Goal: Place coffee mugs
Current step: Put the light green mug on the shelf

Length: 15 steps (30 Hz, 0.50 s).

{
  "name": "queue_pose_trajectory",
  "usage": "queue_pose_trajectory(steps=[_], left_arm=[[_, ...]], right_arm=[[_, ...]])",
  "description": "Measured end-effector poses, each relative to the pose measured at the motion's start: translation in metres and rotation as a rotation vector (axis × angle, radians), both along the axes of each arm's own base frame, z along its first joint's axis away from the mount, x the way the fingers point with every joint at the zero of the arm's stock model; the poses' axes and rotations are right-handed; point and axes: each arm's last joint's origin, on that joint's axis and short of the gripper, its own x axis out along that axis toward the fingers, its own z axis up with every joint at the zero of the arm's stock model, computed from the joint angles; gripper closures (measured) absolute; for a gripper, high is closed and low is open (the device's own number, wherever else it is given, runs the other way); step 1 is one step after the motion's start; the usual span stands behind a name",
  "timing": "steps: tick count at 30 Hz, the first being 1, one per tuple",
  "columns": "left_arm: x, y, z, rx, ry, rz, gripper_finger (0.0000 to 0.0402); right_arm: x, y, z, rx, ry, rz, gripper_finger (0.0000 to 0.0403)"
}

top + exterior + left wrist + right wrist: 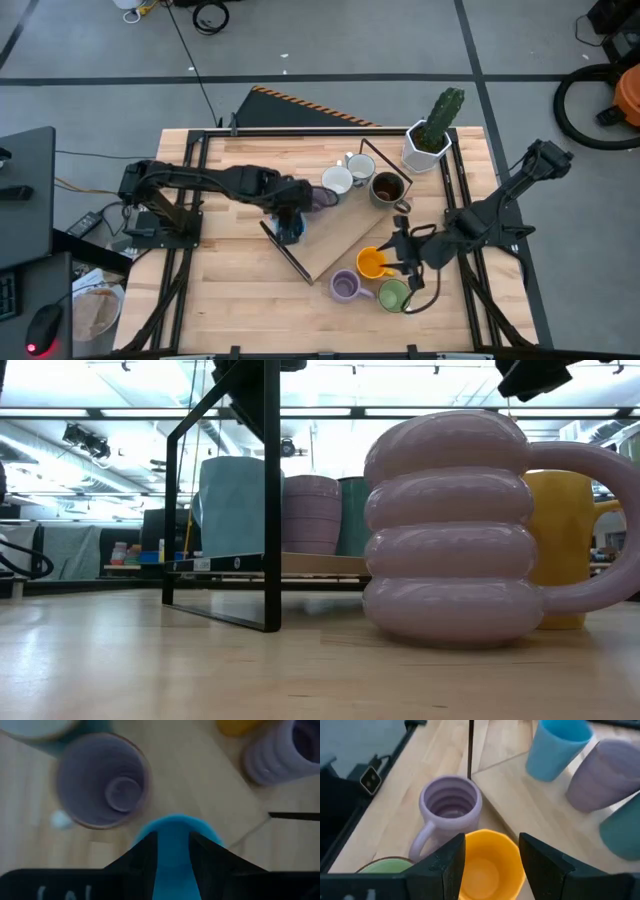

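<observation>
On the pale wooden bench (230,290), a low board (345,232) inside a black frame carried several mugs. The left pincer (172,847) was open above the blue mug (175,832) beside a smooth lavender mug (102,780). The right pincer (492,852) was spread above the orange mug (487,865), near the ribbed purple mug (451,802).

Blue mug (559,747): bright sky blue, plain.
Ribbed mug (451,802): pale lavender.
Smooth mug (102,780): lavender.
Orange mug (490,865): yellow-orange.
Green mug (392,295): light green.
White mug (336,180): white.
Brown mug (387,187): dark brown inside.
Table (230,290): pale wood grain.
</observation>
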Motion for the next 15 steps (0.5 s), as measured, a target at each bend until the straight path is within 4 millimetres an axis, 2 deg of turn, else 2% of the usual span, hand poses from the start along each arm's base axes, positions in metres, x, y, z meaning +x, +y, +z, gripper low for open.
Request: queue_pose_trajectory(steps=[3,8,15], left_arm=[[-0.005,0.009,0.004,0.078,-0.021,-0.022,0.0285],[-0.017,0.025,-0.001,0.148,-0.09,-0.058,0.0285],[-0.043,0.036,0.012,0.212,-0.199,-0.093,0.0285]], right_arm=[[0.009,0.005,0.001,0.004,0.048,-0.005,0.0212],[0.022,0.01,0.004,0.073,0.132,-0.022,0.0212],[0.034,0.02,0.016,0.21,0.318,-0.173,0.0212]])
